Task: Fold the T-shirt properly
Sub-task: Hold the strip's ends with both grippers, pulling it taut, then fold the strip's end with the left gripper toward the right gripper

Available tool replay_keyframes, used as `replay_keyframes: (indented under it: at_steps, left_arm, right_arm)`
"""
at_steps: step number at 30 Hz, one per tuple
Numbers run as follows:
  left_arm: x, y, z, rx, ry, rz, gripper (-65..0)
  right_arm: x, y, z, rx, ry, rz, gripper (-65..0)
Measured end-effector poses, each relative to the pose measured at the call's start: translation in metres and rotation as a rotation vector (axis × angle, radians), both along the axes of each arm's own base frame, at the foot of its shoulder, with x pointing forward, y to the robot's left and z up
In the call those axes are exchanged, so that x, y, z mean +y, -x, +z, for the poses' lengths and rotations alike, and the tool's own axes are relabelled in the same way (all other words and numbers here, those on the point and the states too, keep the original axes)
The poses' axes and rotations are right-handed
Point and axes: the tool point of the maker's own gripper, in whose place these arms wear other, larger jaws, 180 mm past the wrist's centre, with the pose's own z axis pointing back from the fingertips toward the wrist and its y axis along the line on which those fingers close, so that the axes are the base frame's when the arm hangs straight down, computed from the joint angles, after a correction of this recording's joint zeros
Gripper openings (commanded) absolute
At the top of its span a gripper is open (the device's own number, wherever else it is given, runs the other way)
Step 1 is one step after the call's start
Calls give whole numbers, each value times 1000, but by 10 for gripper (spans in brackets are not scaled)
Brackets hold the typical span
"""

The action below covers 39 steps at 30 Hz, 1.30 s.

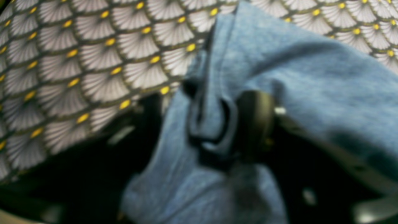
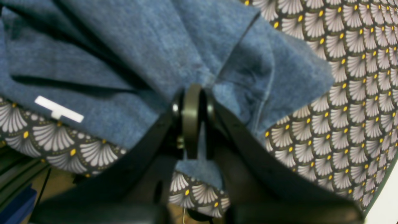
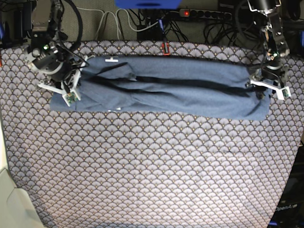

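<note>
Base view, left side: right tool (image 3: 71, 88) clamped tight on T-shirt (image 3: 180, 90) end, fabric bunched between closed jaws; arm reaches down from far bench edge, wrist tilted. T-shirt lies as a long band across far part of bench (image 3: 152, 171) on the fan-pattern tablecloth (image 3: 142, 156), slack between both tools. Right side: left tool (image 3: 266, 85) at the other end, cloth gathered between jaws; gripping or letting go, cannot tell. Arm hangs steeply.
</note>
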Motion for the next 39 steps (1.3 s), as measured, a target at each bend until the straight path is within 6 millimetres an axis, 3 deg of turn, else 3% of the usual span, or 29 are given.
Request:
replay_keyframes:
  at_steps: [3,5,12,16,20,24,26,35,39]
  left_arm:
    - [-3,-5,-1,-11,21,-15,-512]
    - [-4,-6,-2,-12,27,-18,-562]
    - [-6,-7,2,-11,25,-26,-570]
    - [-25,-2,10,-1,18,-39,-570]
    - [-62,-7,34,-18,41,-115,-570]
    - [-122,-31,86,-97,38,-301,-571]
    - [-157,-32,103,-115,60,-373,-571]
    - [-284,1,112,-79,177,-676,-571]
    - [-318,14,111,-59,210,-769,-570]
  right_arm:
    - [0,-1,1,-3,0,0,-650]
    - [0,-1,1,-3,0,0,-650]
    - [0,-1,-1,2,-1,-1,-650]
    - [-1,0,-3,8,-1,-3,-650]
    - [-1,0,-3,9,-1,-3,-650]
    - [-1,0,-3,8,-1,-3,-650]
    - [-1,0,-3,8,-1,-5,-650]
    - [-1,-1,-2,6,-1,-4,-650]
    - [-2,-1,-2,6,1,-4,-650]
